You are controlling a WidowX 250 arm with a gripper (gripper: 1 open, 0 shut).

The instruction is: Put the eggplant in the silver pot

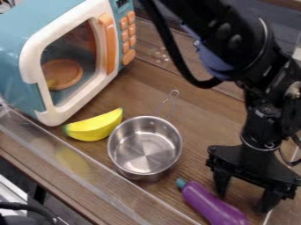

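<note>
The gripper [252, 182] hangs spread wide, empty, just above the eggplant [212, 204] lying on the desk [200, 97] beside the silver pot [146, 147] (1 short hop away). Best to straddle its middle before closing.

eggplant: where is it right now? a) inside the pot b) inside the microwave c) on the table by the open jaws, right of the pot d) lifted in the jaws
c: the eggplant lies on the table at the front, right of the empty pot, with the gripper just above and beside it, jaws open and holding nothing.
</note>
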